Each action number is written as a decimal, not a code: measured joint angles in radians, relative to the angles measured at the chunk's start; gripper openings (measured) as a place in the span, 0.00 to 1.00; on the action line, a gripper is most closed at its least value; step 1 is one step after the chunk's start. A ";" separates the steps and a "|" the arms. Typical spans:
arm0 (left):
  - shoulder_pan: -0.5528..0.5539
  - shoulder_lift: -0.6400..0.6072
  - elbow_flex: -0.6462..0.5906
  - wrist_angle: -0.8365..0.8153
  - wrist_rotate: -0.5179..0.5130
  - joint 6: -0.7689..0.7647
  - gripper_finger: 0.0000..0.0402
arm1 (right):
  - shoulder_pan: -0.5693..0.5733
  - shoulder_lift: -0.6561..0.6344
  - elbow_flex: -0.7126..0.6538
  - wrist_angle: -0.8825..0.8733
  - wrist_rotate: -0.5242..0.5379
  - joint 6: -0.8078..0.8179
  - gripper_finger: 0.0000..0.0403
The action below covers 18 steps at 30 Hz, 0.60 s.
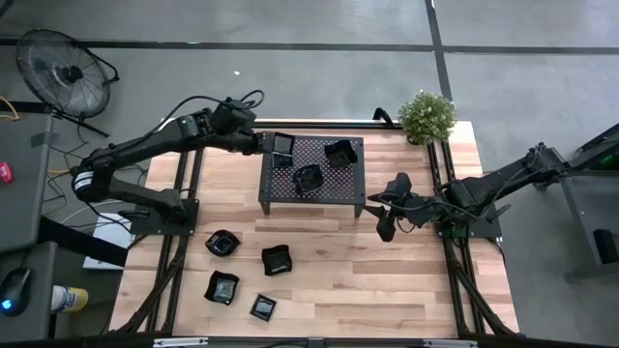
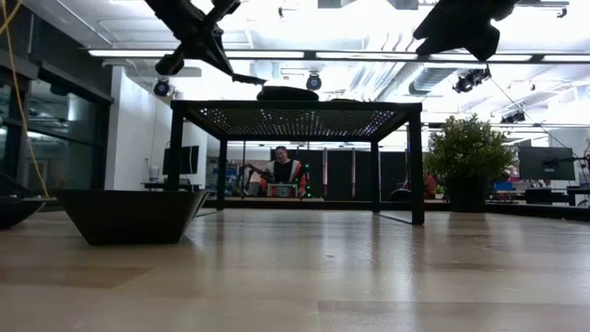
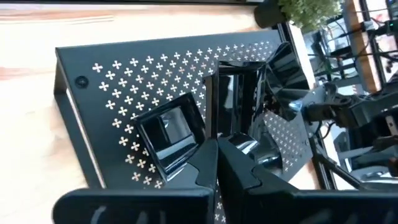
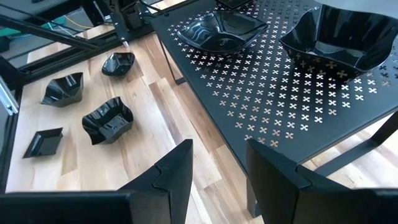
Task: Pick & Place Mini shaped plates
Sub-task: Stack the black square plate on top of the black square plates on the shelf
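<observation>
Several glossy black mini shaped plates show. Two lie flat on the black perforated rack (image 1: pixel 314 193): a wavy one (image 1: pixel 308 179) and a deep one (image 1: pixel 340 153). A square plate (image 3: pixel 168 134) sits by the rack's left edge. Others rest on the wood near the front left (image 1: pixel 222 244) (image 1: pixel 277 259) (image 1: pixel 223 287) (image 1: pixel 263 307). My left gripper (image 1: pixel 263 145) is over the rack's far left corner, shut on another square plate (image 3: pixel 236 99). My right gripper (image 1: pixel 387 217) hangs open off the rack's right end, with nothing between its fingers (image 4: pixel 217 180). My left gripper pinches the square plate by its thin rim (image 3: pixel 212 124) between the two shut fingers. It comes slanting down from the table's left. The plate stands on edge ahead of the fingers over the rack top; whether it touches the rack I cannot tell.
A potted plant (image 1: pixel 427 116) stands at the table's far right corner. A fan (image 1: pixel 63 72) is on the floor beyond the far left. A person (image 2: pixel 281 171) sits in the room behind the table. Bare wood lies in front of the rack and at the front right.
</observation>
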<state>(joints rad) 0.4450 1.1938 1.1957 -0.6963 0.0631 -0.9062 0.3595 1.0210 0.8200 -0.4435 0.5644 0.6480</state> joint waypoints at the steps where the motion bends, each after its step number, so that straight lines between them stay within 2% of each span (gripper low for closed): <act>1: 0.000 0.000 -0.002 0.003 0.000 0.000 0.00 | 0.000 0.000 0.000 0.000 -0.002 0.004 0.35; 5: 0.000 -0.020 -0.064 0.063 0.014 -0.027 0.00 | 0.000 0.000 0.000 0.000 -0.003 0.006 0.35; 12: -0.014 -0.069 -0.215 0.266 0.041 -0.123 0.00 | 0.000 -0.003 0.000 0.000 -0.011 0.006 0.35; 14: -0.013 -0.080 -0.217 0.273 0.036 -0.127 0.00 | 0.000 -0.003 0.000 0.000 -0.014 0.006 0.35; 18: -0.013 -0.073 -0.221 0.177 -0.008 -0.144 0.00 | 0.000 -0.003 0.000 0.000 -0.015 0.006 0.35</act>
<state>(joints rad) 0.4320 1.1210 0.9745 -0.5193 0.0548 -1.0498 0.3595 1.0176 0.8200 -0.4435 0.5499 0.6540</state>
